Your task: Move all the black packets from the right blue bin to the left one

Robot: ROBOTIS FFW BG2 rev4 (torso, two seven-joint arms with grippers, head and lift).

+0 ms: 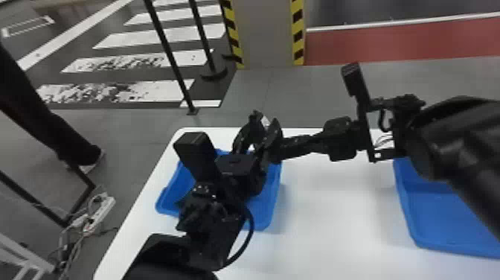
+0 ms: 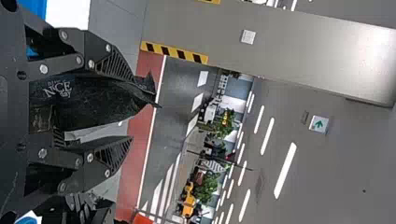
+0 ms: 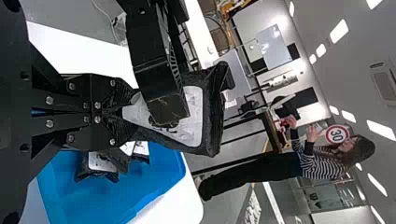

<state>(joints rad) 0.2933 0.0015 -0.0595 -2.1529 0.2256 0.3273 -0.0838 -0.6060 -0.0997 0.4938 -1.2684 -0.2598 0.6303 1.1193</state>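
Right gripper (image 1: 279, 149) pinching a black packet (image 3: 214, 121), left gripper (image 1: 265, 121) open around it.

The right gripper's fingers are closed together on the packet's narrow end; the left gripper's stand well apart, the packet between them, though I cannot tell whether they touch it. The two grippers crowd close above the far edge of the left bin (image 1: 273, 208), where more black packets (image 3: 102, 163) lie inside. Bare white table (image 1: 327, 208) gives open room between that bin and the right bin (image 1: 428, 223), partly under the right arm.
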